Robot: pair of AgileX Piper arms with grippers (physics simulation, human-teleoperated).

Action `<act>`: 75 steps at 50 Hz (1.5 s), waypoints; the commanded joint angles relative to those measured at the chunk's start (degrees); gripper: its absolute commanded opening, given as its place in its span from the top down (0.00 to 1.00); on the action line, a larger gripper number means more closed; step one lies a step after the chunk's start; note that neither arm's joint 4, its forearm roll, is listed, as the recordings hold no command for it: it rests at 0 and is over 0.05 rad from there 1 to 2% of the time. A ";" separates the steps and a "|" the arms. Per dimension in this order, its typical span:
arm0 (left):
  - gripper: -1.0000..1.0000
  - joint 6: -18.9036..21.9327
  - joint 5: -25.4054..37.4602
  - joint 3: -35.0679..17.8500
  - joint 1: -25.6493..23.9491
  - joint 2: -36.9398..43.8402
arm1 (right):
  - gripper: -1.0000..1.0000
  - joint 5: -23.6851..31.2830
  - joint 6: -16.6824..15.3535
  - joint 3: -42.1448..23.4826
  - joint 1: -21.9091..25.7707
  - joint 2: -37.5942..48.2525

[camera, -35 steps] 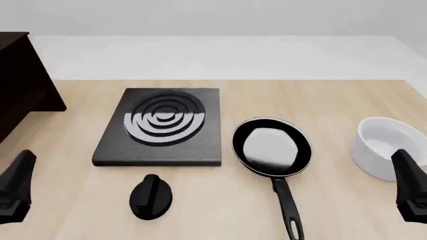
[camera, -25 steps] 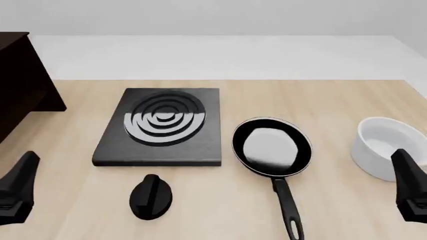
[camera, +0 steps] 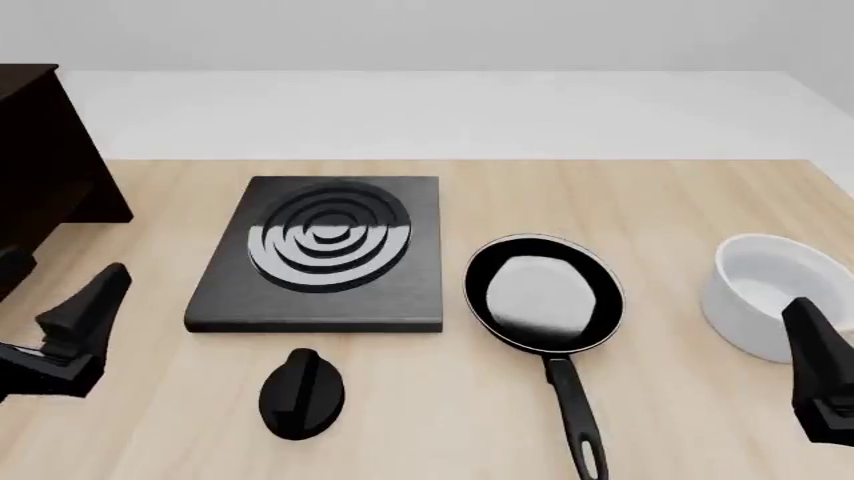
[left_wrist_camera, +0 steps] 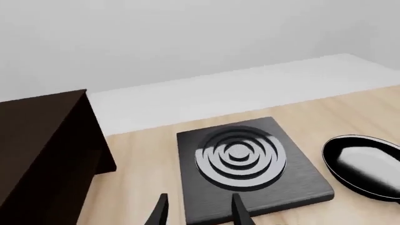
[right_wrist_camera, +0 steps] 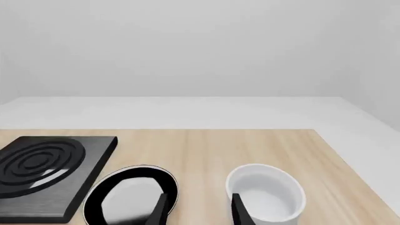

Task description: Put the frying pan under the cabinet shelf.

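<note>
The frying pan lies flat on the table right of centre, its glossy grey inside up and its long handle pointing toward the near edge. The pan also shows in the left wrist view and the right wrist view. The dark cabinet shelf stands at the table's far left; only part of it is in frame. My left gripper hovers open at the near left, far from the pan, its fingers apart around nothing. At the near right my right gripper is open and empty, its fingers spread.
A square black hotplate with concentric rings sits between cabinet and pan. A small black oval knob lies in front of it. A white bowl stands at the right, just beyond my right gripper.
My left gripper has risen, moved forward and turned right toward the hotplate. The right gripper, pan and other objects have not moved.
</note>
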 commanded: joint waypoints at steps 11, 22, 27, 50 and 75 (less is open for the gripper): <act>0.00 11.79 -7.09 -11.78 -12.06 25.68 | 0.00 0.00 0.01 0.00 0.00 0.01; 0.00 19.08 -11.27 -17.24 -19.98 40.00 | 0.00 0.00 0.00 0.00 0.00 0.01; 0.00 23.32 -12.44 -19.04 -22.27 45.19 | 0.00 0.00 0.00 0.00 0.00 0.01; 0.00 42.44 -23.84 -18.93 -30.98 60.09 | 0.00 0.00 0.00 0.00 0.00 0.01; 0.00 52.77 -33.04 -18.63 -36.19 71.44 | 0.00 0.00 -0.01 0.00 -0.01 0.01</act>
